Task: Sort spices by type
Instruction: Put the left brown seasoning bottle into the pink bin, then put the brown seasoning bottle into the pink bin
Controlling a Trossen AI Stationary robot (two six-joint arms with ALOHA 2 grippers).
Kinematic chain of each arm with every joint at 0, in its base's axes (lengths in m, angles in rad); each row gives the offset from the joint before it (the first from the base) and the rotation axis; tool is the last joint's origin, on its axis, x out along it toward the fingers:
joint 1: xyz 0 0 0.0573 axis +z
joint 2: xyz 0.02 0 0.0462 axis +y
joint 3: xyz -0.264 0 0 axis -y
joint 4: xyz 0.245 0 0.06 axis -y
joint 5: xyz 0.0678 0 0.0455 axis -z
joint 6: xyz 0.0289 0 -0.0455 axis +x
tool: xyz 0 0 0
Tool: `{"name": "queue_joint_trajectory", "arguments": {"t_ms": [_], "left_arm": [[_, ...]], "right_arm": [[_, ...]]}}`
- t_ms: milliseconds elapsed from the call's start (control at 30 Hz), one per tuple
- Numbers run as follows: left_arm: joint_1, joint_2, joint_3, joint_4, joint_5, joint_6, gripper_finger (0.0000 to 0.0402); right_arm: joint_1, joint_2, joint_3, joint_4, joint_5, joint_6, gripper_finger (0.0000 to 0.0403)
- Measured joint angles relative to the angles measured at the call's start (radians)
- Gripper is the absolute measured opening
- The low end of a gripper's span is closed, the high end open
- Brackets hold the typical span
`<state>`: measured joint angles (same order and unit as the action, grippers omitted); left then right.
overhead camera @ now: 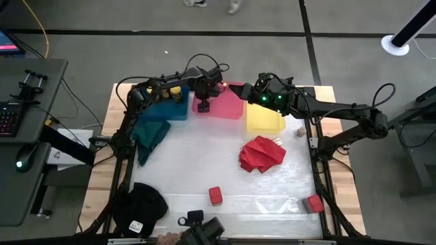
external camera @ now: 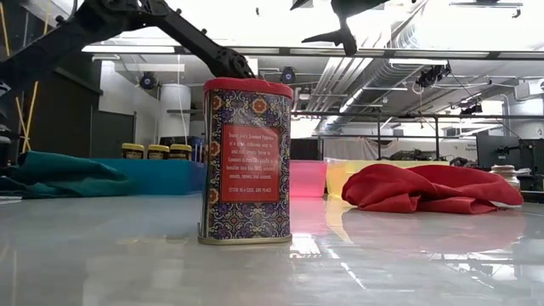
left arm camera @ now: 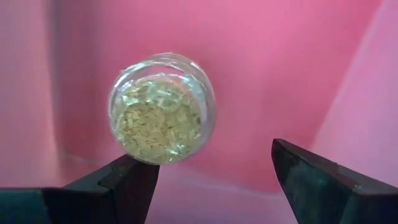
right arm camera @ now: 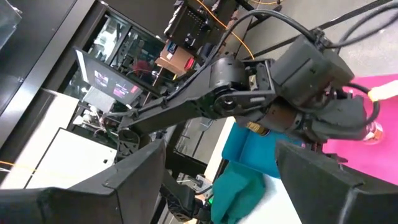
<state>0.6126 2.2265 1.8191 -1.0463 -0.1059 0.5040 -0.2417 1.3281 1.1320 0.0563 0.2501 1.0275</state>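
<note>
Your left end effector [left arm camera: 211, 177] hung open over the pale jar [left arm camera: 161, 109] in the pink bin [overhead camera: 228, 107]; it looked off-center, so closing could've knocked it sideways.

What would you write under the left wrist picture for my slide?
Left gripper, fingers open, hovers in the pink bin over a small clear jar of yellowish spice.

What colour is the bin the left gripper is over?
Pink bin, under the open left gripper; clearest in the left wrist view.
</note>
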Motion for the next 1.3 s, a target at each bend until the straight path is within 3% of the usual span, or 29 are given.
{"name": "queue_joint_trajectory", "arguments": {"t_ms": [967,1300], "left_arm": [[-0.16,-0.001,0.0,-0.234,-0.002,-0.111,0.0294],[-0.124,-0.084,-0.001,-0.158,0.054,-0.165,0.0294]], "right_arm": [[0.0,0.0,0.0,0.0,0.0,0.0,0.0296],[-0.012,0.0,0.0,0.0,0.0,-0.008,0.0296]]}}
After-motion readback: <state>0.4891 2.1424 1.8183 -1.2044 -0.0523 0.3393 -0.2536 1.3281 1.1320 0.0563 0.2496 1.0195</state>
